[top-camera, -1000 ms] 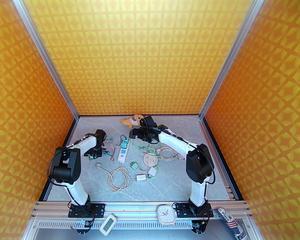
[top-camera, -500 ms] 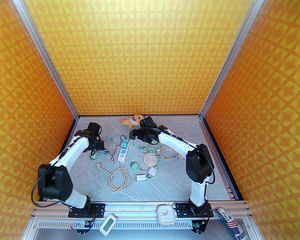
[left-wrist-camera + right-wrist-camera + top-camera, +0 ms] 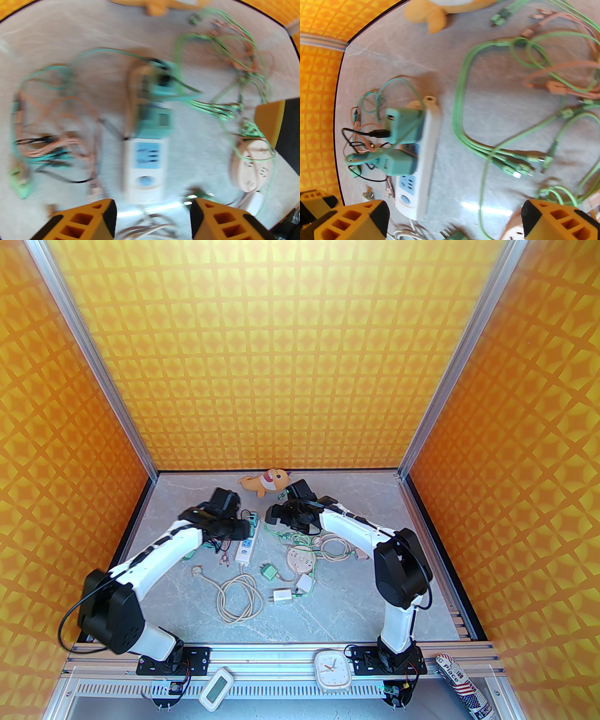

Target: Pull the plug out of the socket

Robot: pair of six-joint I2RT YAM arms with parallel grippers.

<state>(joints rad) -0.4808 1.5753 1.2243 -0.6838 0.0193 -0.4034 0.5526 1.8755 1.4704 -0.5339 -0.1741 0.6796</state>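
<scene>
Top external view: grey marble-pattern tabletop, boxed on three sides by orange patterned walls, with an aluminium rail along the 6 o'clock edge. A white square clock sat on that rail.

Open room lay at 5 to 6 o'clock and down the 3 o'clock margin. The 12 o'clock strip was bare apart from an orange plush toy. Clutter sat mid-table.

The white rectangular power strip ran roughly 12 to 6. Two teal block plugs were seated in its 12 o'clock end, one behind the other.

The left gripper hovered above the strip with its fingers parted and nothing between them; the left wrist view was blurred. The right gripper hung at 3 o'clock of the plugs, spread wide and empty, above loose green cables.

A round cream socket hub lay at 4 o'clock of the strip, and a coiled cream cord at 6 o'clock. The two arms stood close together over the far end of the strip, with little gap between them.
</scene>
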